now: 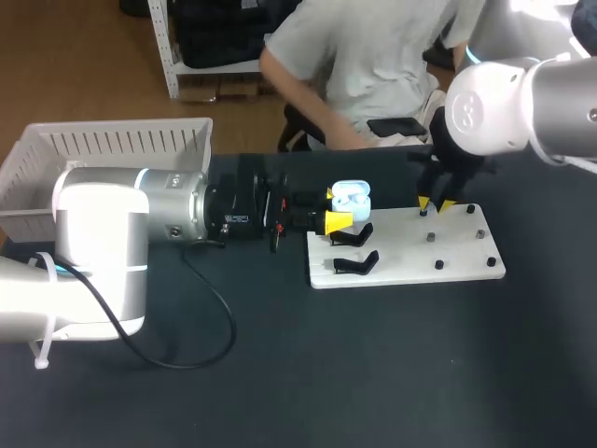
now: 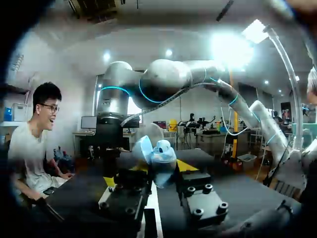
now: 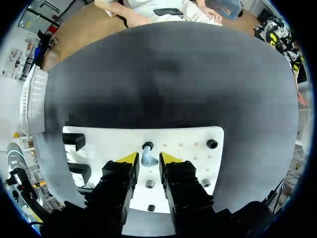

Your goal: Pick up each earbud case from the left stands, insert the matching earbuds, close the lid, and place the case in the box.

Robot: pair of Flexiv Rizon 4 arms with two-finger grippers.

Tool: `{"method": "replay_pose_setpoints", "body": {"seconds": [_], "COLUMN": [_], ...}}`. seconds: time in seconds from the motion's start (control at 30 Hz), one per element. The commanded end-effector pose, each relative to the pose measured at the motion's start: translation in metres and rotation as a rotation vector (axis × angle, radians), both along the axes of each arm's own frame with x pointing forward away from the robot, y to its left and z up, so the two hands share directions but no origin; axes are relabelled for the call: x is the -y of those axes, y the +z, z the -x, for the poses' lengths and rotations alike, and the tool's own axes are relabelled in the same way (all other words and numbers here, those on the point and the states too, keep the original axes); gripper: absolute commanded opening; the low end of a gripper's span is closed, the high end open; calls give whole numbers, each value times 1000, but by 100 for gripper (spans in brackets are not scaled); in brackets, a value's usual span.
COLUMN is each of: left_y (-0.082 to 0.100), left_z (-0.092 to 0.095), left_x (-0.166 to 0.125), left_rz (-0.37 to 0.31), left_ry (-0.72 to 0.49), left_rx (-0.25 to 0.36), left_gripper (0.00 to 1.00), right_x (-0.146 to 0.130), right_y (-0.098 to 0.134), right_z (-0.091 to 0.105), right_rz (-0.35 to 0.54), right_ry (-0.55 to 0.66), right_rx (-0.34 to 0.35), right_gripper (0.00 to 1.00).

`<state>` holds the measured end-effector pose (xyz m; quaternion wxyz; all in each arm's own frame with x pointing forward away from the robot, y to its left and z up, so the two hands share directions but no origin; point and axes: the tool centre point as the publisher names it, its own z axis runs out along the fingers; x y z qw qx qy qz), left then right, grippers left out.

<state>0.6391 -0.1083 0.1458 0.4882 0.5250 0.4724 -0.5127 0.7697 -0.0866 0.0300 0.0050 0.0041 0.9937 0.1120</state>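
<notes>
Right, the left pincer sits at the far left corner of the white board, and it is pinching the earbud case from two sides. The case's lid stands open. It hangs just over that corner of the board, beyond the two black stands that line the board's left side. From the left wrist, the pale blue case fills the gap at the left pincer, lid tipped back. What lies inside it is too blurred to call.

Over to the right pincer: it points down at the board's far edge, right of the case. Its yellow fingers are spread. The right wrist view has it nicely: the right pincer straddles a small blue-grey earbud that stands on a peg of the board. The earbud sits between the two tips, and neither is clamped on it.

Several dark pegs dot the board's right half, one near its far right corner. The stands show at the board's left end here too.

The white slatted box waits well off to the board's left, at the far side of the dark bench. A black cable loops across the bench, also left of the board.
</notes>
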Motion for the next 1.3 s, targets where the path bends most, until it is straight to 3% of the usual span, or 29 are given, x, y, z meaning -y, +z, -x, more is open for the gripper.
{"method": "replay_pose_setpoints", "body": {"seconds": [0.03,0.3,0.37,0.67,0.93,1.1,1.3], "left_y": [-1,-1,-1,-1,-1,-1,-1], "left_z": [1,1,1,1,1,1,1], "left_x": [0,0,0,0,0,0,0], "left_rz": [4,4,4,4,4,4,4], "left_ry": [6,6,6,6,6,6,6], "left_rx": [4,4,4,4,4,4,4], "left_gripper": [0,0,0,0,0,0,0], "right_x": [-1,-2,-1,0,0,-3,-17], "right_y": [-1,-3,-3,11,49,85,127], "right_z": [-3,-3,-3,7,29,50,78], "right_rz": [2,4,6,7,-11,-10,49], "right_ry": [2,-1,-3,-6,-23,-40,-52], "right_rx": [-6,-7,-6,0,28,66,95], "right_gripper": [24,20,0,0,0,0,0]}}
